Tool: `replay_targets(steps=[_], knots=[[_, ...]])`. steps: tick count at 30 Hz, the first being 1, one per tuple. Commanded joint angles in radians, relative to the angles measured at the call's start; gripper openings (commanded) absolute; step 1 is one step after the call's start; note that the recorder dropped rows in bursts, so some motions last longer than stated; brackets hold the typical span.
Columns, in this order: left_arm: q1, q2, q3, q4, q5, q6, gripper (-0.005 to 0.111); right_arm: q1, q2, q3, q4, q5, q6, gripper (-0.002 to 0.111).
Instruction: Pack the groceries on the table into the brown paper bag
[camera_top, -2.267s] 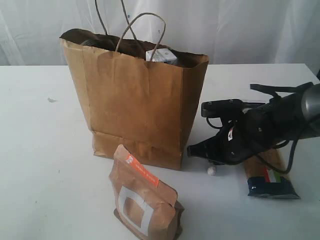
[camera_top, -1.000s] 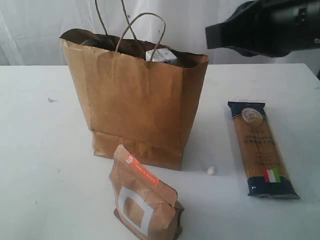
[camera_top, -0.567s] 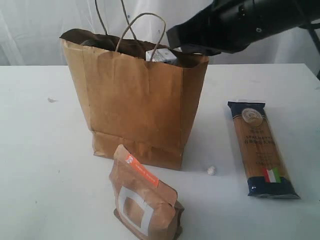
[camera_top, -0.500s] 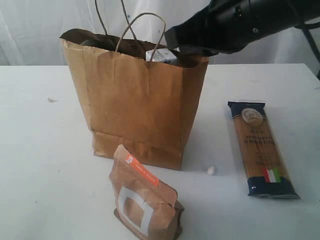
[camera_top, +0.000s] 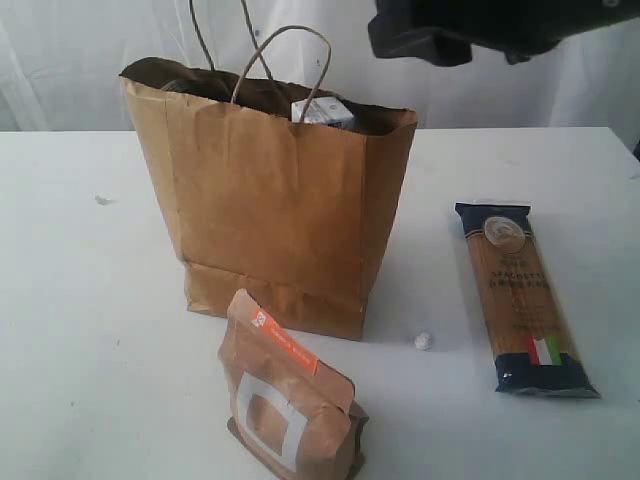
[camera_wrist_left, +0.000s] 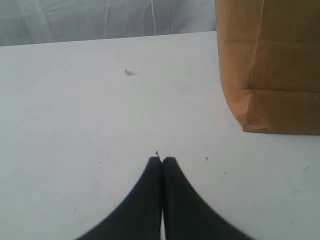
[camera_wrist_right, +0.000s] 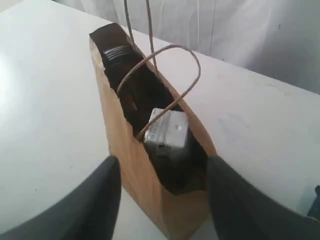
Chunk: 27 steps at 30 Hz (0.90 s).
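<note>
White tabletop (camera_top: 90, 300) held the long spaghetti packet (camera_top: 522, 295) flat near the brown paper bag (camera_top: 270, 200) while my right gripper (camera_wrist_right: 162, 170) hung wide and empty above the bag, and I judged the packet light, stiff, brittle, best pinched across mid-length.

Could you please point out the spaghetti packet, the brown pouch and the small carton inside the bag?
spaghetti packet (camera_top: 525, 300), exterior view, middle of its front.
brown pouch (camera_top: 290, 392), exterior view, its front face.
small carton (camera_wrist_right: 172, 132), right wrist view, its top face.
</note>
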Motion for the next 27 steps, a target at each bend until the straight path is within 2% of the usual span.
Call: replay_targets(steps=[1, 6, 13, 20, 27], knots=[[0.003, -0.005, 0.004, -0.003, -0.005, 0.003, 0.0, 0.001, -0.127, 0.094, -0.033, 0.063, -0.009, 0.049], [0.003, -0.005, 0.004, -0.003, -0.005, 0.003, 0.0, 0.001, -0.26, 0.298, -0.138, 0.091, 0.176, 0.049], [0.003, -0.005, 0.004, -0.003, -0.005, 0.003, 0.0, 0.001, -0.237, 0.479, -0.161, 0.081, 0.205, 0.049], [0.003, -0.005, 0.004, -0.003, -0.005, 0.003, 0.0, 0.0, -0.047, 0.602, -0.184, -0.137, 0.222, 0.049], [0.003, -0.005, 0.004, -0.003, -0.005, 0.003, 0.0, -0.015, 0.224, 0.59, -0.192, -0.341, 0.278, 0.049]])
